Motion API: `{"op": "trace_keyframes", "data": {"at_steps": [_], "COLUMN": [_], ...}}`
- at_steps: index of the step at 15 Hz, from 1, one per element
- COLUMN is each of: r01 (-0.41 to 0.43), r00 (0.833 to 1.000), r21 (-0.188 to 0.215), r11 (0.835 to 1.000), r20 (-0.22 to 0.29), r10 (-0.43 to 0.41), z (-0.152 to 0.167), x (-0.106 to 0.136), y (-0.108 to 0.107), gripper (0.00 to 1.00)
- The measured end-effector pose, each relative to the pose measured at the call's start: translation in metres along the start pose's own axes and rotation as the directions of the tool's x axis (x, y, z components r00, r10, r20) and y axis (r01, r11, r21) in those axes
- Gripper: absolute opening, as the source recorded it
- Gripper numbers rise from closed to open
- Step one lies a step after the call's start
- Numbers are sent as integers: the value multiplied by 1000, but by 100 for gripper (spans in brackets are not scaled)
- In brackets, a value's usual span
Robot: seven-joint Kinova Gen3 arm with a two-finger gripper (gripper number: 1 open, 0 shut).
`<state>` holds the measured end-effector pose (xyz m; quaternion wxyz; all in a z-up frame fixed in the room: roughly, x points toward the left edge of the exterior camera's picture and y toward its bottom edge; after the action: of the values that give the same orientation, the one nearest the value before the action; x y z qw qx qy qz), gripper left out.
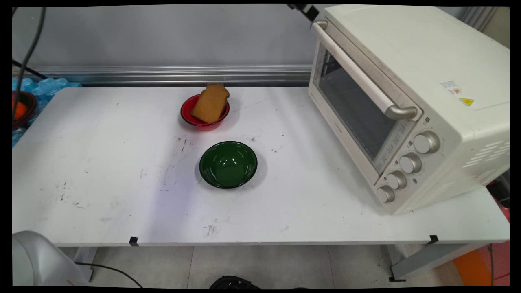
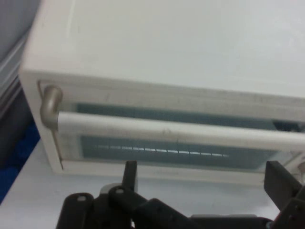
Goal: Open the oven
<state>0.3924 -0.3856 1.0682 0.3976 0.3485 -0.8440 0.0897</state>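
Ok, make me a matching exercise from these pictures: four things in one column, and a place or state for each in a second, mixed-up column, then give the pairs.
Things:
1. slice of toast
2. green bowl
3. toaster oven
4. gripper

Places or states:
A. empty, mid-table
B. open, above the oven's door handle
C. leaning in the red bowl
D. door closed, at the table's right end

Pairs: 1-C, 2-A, 3-D, 4-B
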Motion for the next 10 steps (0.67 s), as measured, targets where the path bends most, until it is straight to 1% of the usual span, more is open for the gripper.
{"op": "trace_keyframes", "data": {"at_steps": [3, 6, 10], "r01": [-15, -35, -60], "r00": [1000, 999, 998], "r21": [11, 26, 37], "r11": [1000, 999, 998], "r20": [4, 9, 31], "r10": [15, 35, 59], "z": [13, 36, 58], "x": [15, 35, 47], "y": [3, 8, 11], "gripper": [100, 100, 100]}}
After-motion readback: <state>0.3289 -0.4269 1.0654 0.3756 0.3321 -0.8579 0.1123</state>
